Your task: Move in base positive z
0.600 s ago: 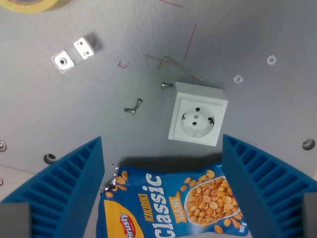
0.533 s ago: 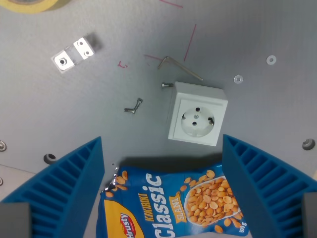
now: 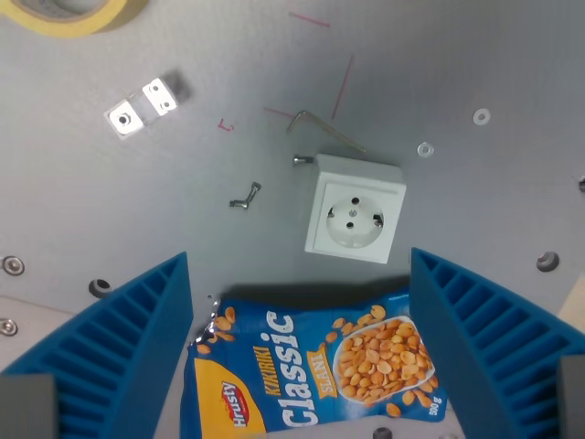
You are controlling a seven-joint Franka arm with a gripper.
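Nearest the camera, the gripper stood with its two blue ribbed fingers spread wide apart, one at each lower corner of the wrist view, gripping nothing. Between them, flat on the grey metal table, lay a blue bag of Classic peanuts, touching neither finger. Just beyond the bag's upper edge sat a white wall socket, face up and slightly turned. A small bent screw lay toward the wrist view's left of the socket, and another short screw rested just beside its far corner. Past that lay an Allen key among thin red marks. Farther left was a small clear bracket, and at the far top-left edge a roll of yellow tape, partly cut off.
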